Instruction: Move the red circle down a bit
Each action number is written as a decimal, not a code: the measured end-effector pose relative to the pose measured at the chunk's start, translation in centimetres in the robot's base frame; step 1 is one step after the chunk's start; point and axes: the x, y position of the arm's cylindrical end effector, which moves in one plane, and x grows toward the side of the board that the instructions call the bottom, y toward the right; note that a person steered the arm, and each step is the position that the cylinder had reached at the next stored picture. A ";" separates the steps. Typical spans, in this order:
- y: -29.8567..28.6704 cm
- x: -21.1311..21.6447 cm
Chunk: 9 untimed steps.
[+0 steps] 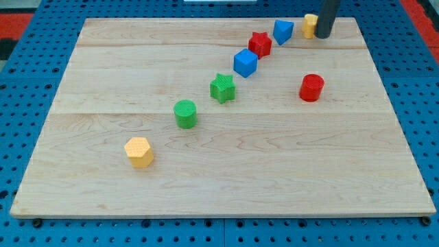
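Nearest the view's bottom: yellow hexagon (139, 151), lone, on the desk (226, 185); beyond it a green circle (185, 113), then a green star (222, 88), a blue cube (245, 62), a red star (260, 44), a second blue block (282, 31), shape unclear; these run in a diagonal toward the view's top right.

Red circle (311, 88): right of that diagonal, on open wood, well apart from the rest; a short upright cylinder; I judge it light, rigid, not fragile, likely to slide readily on the smooth wood; round side, so an off-centre shove may send it skidding sideways; no hold to take, only a push; contact belongs on its far side, centred, so it travels toward the view's bottom.

Farthest: my tip (322, 35) at the top edge, touching or just beside a yellow block (310, 25), partly hidden behind the rod; tip sits above the red circle, a little to the right, not touching it.

No fingers on this rig, so no open or closed state to note; no containers on the desk.
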 end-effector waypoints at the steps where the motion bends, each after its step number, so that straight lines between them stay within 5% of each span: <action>1: 0.0 0.0; 3: 0.4 -0.9; 7: 0.8 4.0; 9: -1.7 11.1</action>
